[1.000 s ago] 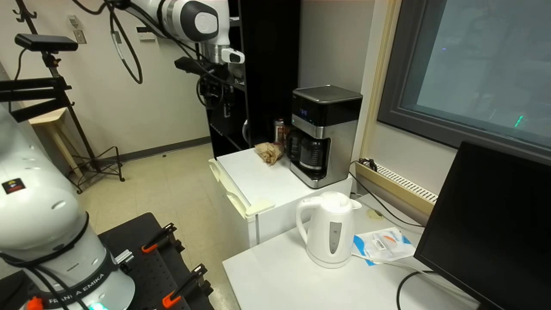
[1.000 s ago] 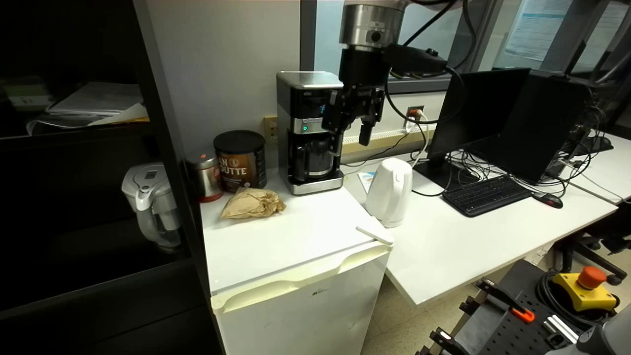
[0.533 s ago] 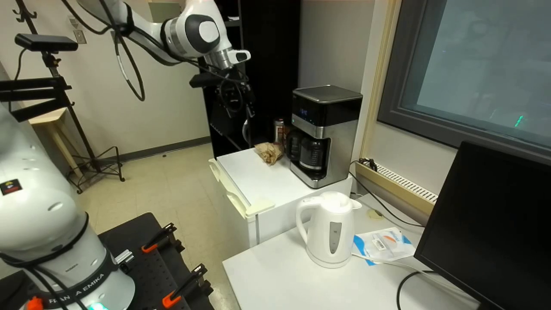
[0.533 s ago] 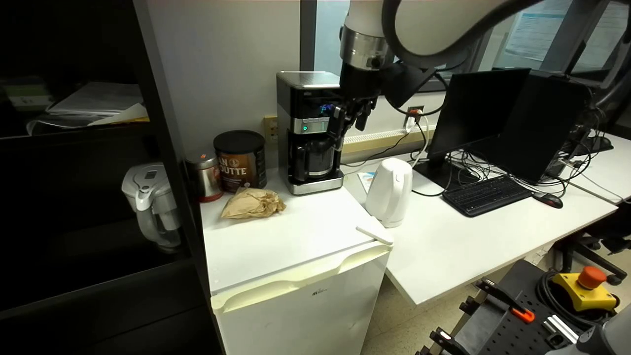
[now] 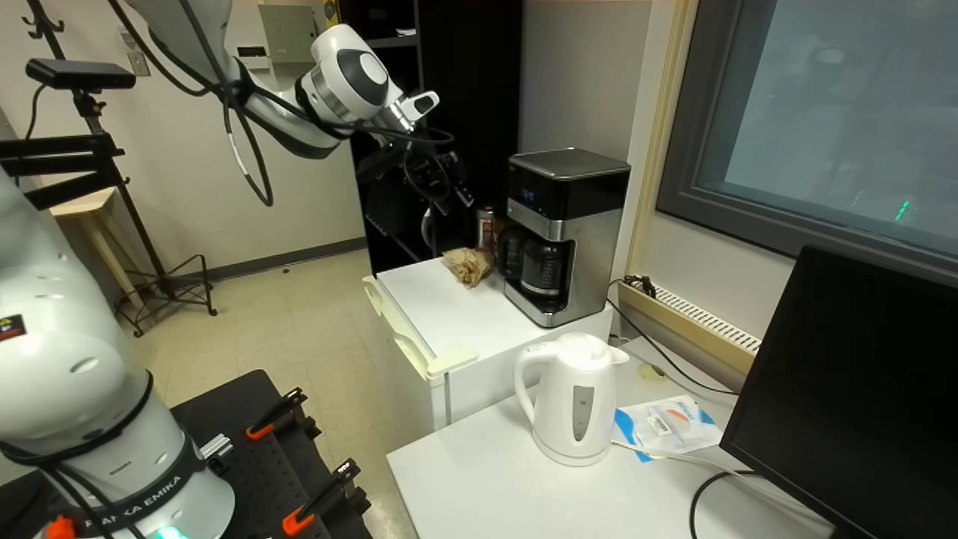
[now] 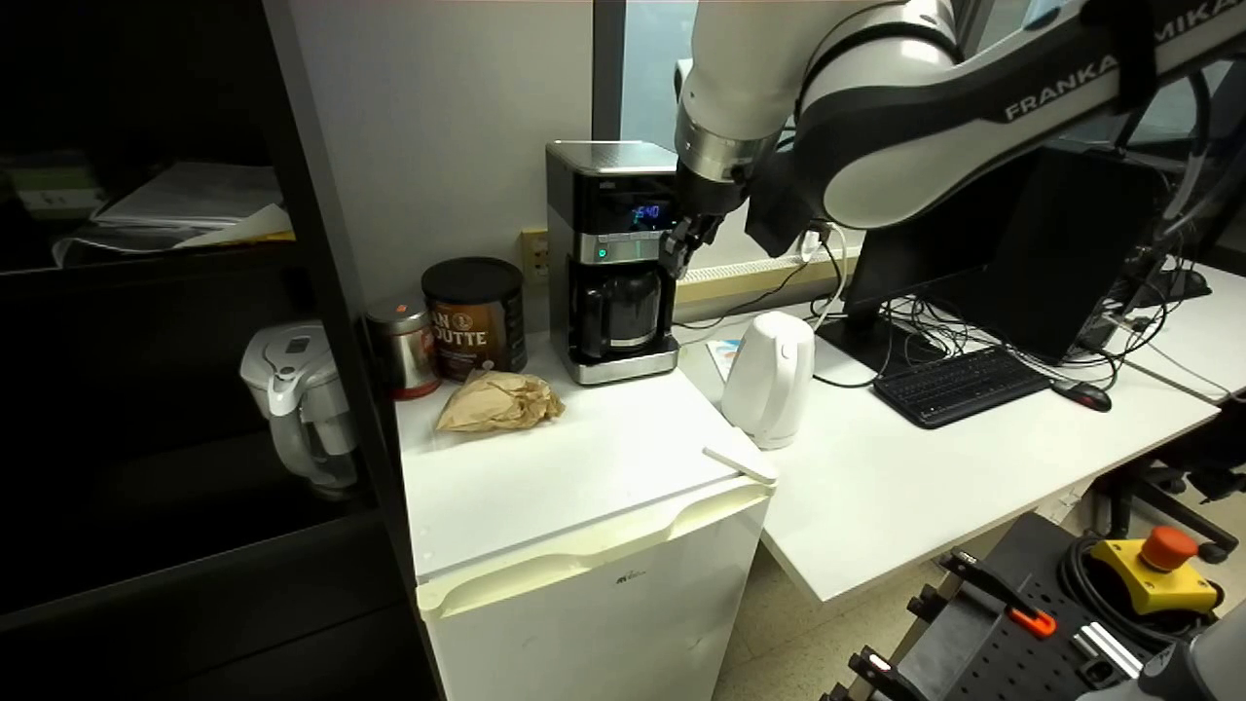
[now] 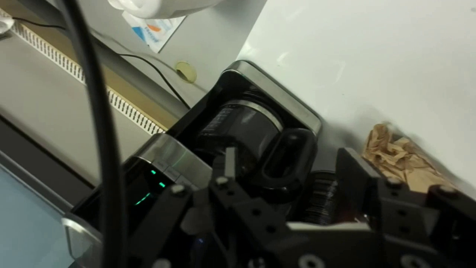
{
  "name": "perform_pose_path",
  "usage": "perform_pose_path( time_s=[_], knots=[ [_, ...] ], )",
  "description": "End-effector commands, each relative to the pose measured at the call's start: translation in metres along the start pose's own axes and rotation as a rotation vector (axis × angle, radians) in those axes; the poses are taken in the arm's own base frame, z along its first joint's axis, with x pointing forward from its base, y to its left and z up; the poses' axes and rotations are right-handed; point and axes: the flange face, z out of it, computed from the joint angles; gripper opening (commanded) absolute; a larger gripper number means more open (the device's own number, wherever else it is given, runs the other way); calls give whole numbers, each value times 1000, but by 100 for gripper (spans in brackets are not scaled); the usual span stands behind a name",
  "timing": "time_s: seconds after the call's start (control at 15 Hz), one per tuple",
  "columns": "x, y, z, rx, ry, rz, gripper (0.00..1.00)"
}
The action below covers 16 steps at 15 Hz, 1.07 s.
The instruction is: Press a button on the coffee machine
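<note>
One coffee machine (one pincer, agape)

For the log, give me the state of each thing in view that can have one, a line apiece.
Gripper: open, holding nothing
Coffee machine: powered, blue digits and green light lit
Carafe: seated in the machine
Kettle: upright, lid closed
Paper bag: crumpled
Brown canister: black lid on
Mini fridge: door appears shut
Monitor: screen dark
Emergency stop: pressed or released, cannot tell
</note>
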Motion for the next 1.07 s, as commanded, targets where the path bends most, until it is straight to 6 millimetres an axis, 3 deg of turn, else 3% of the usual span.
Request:
perform_pose_path(
  time_s=[0.0,0.33,1.0],
  knots=[
    [-1,5,10,-79,41,17,37],
    [-4,14,20,-161,84,46,1],
    [0,22,52,-266,181,121,0]
  ],
)
